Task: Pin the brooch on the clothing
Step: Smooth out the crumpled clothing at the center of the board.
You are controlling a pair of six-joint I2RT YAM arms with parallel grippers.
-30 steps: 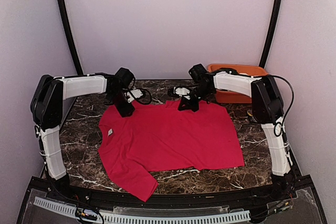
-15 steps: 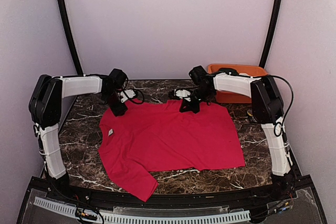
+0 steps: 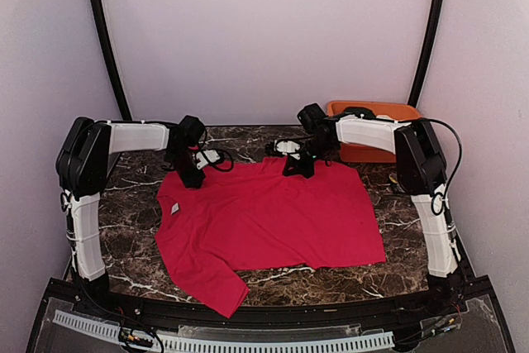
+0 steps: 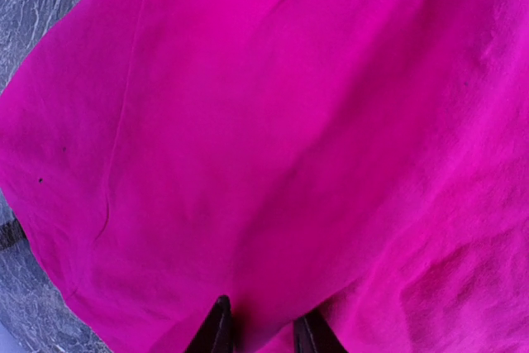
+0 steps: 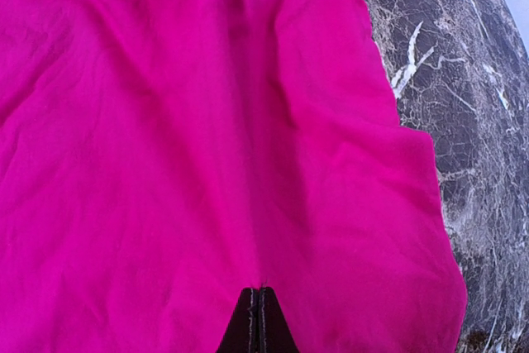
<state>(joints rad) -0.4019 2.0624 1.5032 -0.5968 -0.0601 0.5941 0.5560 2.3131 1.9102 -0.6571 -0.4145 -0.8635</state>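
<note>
Seemingly laying out the bright red short-sleeved T-shirt [image 3: 273, 212]: left gripper [image 4: 263, 320] narrowly parted, right gripper [image 5: 259, 303] pressed together. Next, find the unseen brooch.

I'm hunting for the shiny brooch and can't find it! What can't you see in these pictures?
Brooch: in no view; where it is cannot be told.
Orange bin: top view, the right arm covers its front and its inside is hidden.
Left gripper: left wrist view, bottom edge cuts the fingers off; whether they pinch the red T-shirt is unclear.
Right gripper: right wrist view, shut, only tips show; whether cloth is caught is unclear.
</note>
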